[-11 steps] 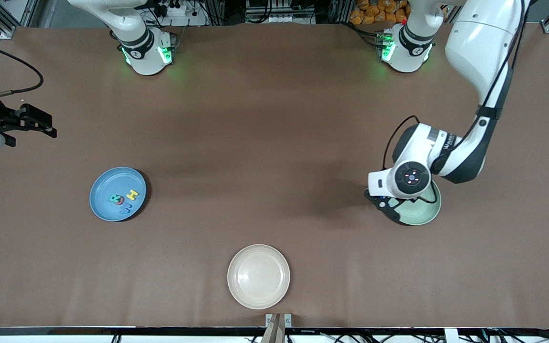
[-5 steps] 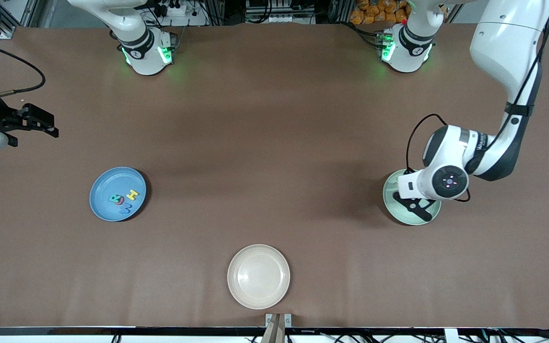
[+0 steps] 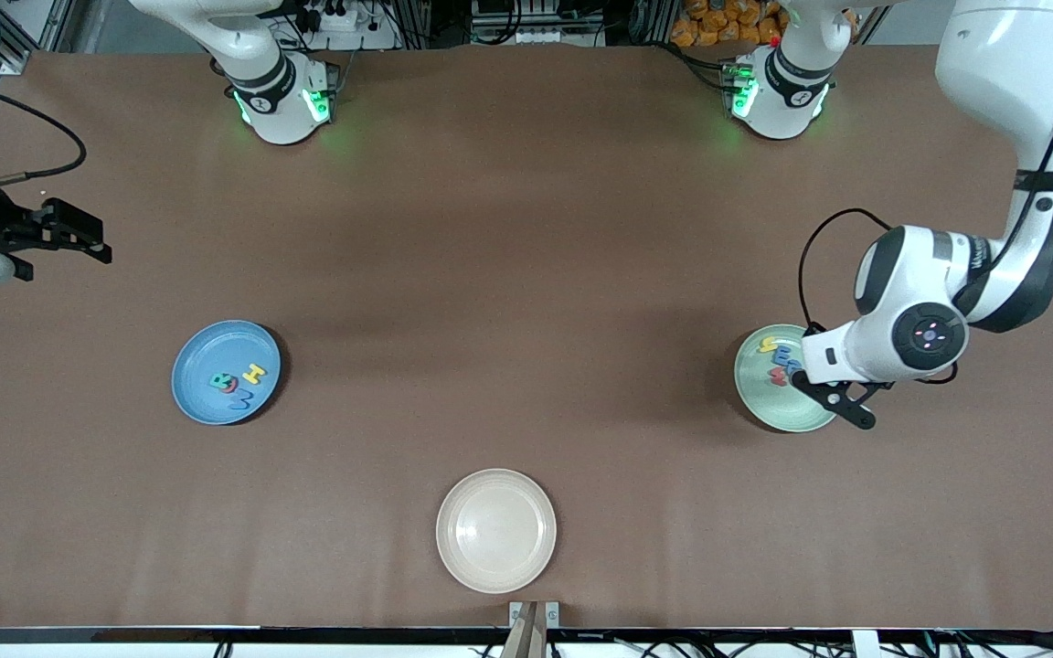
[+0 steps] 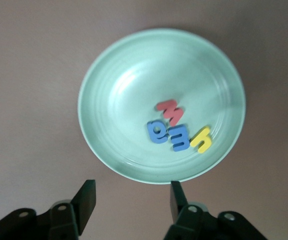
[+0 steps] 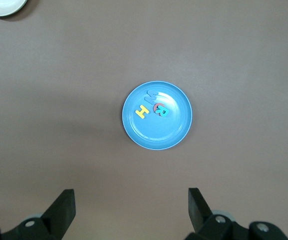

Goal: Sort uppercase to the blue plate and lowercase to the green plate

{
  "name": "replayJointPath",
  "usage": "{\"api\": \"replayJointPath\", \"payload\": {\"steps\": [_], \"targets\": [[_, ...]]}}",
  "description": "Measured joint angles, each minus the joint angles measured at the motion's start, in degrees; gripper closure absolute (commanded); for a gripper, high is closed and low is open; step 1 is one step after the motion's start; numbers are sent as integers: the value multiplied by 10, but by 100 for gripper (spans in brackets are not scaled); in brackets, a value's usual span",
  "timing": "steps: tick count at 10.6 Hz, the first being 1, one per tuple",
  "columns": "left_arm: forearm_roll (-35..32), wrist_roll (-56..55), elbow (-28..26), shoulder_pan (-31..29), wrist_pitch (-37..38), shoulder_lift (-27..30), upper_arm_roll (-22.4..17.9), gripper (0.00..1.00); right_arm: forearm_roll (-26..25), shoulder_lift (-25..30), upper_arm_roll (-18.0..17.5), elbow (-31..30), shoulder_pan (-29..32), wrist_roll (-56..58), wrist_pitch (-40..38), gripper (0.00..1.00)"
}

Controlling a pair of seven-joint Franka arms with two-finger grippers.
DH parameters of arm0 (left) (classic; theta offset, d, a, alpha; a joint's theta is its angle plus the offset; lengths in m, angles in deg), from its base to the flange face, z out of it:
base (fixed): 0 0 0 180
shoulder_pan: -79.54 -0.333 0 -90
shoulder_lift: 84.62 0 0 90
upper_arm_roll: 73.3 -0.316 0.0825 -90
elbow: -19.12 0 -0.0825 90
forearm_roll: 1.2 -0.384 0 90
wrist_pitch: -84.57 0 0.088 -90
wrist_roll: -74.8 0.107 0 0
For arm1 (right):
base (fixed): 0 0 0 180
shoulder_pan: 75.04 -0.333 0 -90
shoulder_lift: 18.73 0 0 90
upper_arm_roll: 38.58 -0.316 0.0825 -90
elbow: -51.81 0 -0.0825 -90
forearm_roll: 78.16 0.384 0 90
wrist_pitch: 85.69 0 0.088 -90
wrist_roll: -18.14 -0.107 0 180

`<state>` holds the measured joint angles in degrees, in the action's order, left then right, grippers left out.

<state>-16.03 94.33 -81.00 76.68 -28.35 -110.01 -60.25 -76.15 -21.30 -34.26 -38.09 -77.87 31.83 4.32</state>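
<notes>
Brown counter [image 3: 526,274], matte, faintly creased. One cream-white plate [image 3: 496,530] sits on it, empty, near the front-camera edge, roughly midway between the two ends. Small metal bracket [image 3: 534,614] at that edge, just below the plate.

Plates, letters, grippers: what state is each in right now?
green plate: holds four lowercase letters.
blue plate: holds uppercase letters.
cream plate: bare.
left gripper: open, over the green plate's edge.
right gripper: open, waiting at its table end.
</notes>
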Motion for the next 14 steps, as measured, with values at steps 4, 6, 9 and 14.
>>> {"api": "replayJointPath", "payload": {"steps": [4, 6, 9, 14], "targets": [[103, -1, 24, 13, 0, 52, -74, 0, 0, 2, 0, 1, 0, 0, 0, 0], [126, 0, 28, 42, 0, 77, -130, 0, 0, 4, 2, 5, 2, 0, -9, 0], [131, -129, 30, 92, 11, 119, -144, 0, 0, 8, 5, 9, 6, 0, -13, 0], [131, -223, 88, 120, 87, 143, -150, 0, 5, 8, 5, 13, 9, 0, -9, 0]]}}
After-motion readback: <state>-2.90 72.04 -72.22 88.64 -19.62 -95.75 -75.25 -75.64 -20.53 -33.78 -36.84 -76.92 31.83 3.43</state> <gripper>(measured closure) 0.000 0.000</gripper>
